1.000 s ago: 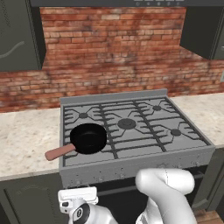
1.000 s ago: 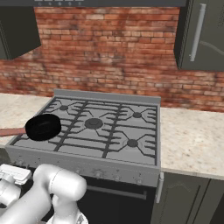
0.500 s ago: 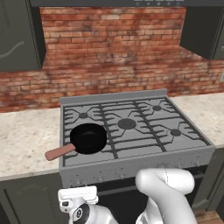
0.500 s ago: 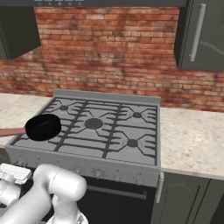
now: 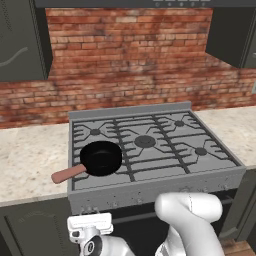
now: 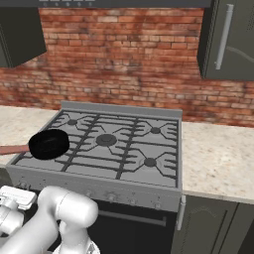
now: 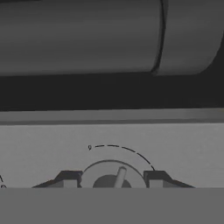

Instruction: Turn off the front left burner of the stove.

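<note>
Gripper (image 7: 112,178): jaws clamped on the knob (image 7: 114,178) of the stove (image 5: 150,186), one either side of it. Knob not yet turned, by its tilted pointer; rotation to off remains. Front left burner (image 5: 101,159): above the jaws, under the pan (image 5: 100,158).

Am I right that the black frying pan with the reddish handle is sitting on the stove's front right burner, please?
Not quite: the frying pan sits on the front left burner of the stove, its handle pointing out to the left, as the left base view shows.
</note>
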